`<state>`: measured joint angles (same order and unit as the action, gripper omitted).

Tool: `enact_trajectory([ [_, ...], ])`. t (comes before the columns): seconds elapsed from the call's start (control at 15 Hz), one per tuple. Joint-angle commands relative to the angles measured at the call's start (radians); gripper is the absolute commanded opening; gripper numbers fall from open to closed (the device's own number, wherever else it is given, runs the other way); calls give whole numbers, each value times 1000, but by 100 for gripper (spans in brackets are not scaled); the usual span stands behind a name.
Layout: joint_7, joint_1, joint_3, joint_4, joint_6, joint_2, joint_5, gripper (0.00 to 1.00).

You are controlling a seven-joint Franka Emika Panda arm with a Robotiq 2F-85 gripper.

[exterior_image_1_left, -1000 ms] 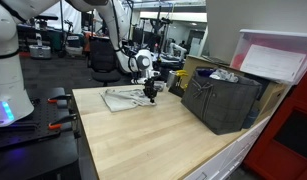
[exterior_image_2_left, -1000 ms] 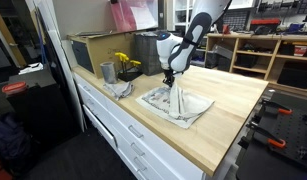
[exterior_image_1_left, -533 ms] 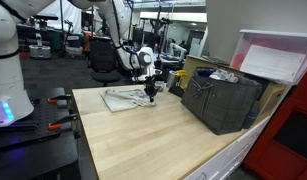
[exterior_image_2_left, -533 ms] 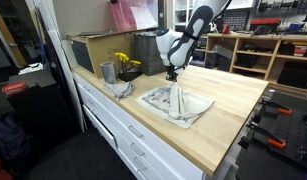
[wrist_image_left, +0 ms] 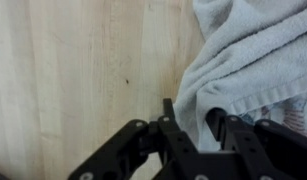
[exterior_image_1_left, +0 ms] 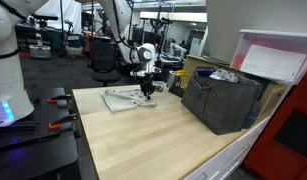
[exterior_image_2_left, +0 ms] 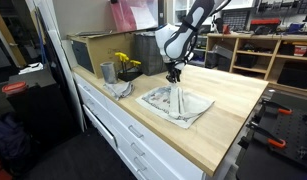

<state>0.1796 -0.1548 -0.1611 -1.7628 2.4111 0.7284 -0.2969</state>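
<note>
Above the pale towel [exterior_image_2_left: 178, 105], centre of frame in both exterior views, the gripper [exterior_image_2_left: 174, 75] hung pointing down. On the wrist view its jaws stood narrowly apart at bottom centre, a towel fold showing in the gap; contact could not be made out. Towel lay rumpled on the wooden tabletop [exterior_image_2_left: 233, 100]. Metal cup [exterior_image_2_left: 107, 72] stood to the left, dark bin [exterior_image_1_left: 223, 100] right of centre.
</note>
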Motion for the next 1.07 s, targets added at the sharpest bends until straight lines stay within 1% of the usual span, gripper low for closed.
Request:
enact_trajectory([
  [0.0, -108, 92, 66, 39, -118, 22, 80, 72],
  [0.07, -128, 110, 76, 46, -140, 31, 96, 67],
  [0.13, -147, 126, 85, 52, -156, 34, 109, 48],
  [0.2, -159, 137, 90, 59, -169, 38, 119, 56],
  [0.27, -172, 147, 96, 62, -172, 36, 127, 80],
  [0.33, -180, 155, 101, 66, -174, 36, 134, 81],
  [0.4, -187, 161, 106, 67, -174, 30, 143, 85],
  [0.47, -193, 166, 111, 68, -173, 24, 151, 92],
  [0.53, -188, 166, 112, 70, -173, 19, 156, 63],
  [0.6, -188, 167, 115, 75, -176, 18, 160, 53],
  [0.67, -183, 166, 116, 79, -180, 14, 164, 51],
  [0.73, -184, 167, 118, 85, -185, 14, 172, 45],
  [0.8, -184, 168, 119, 90, -190, 14, 177, 35],
  [0.93, -172, 164, 114, 101, -207, 17, 184, 22],
  [1.0, -168, 163, 112, 104, -216, 17, 186, 13],
])
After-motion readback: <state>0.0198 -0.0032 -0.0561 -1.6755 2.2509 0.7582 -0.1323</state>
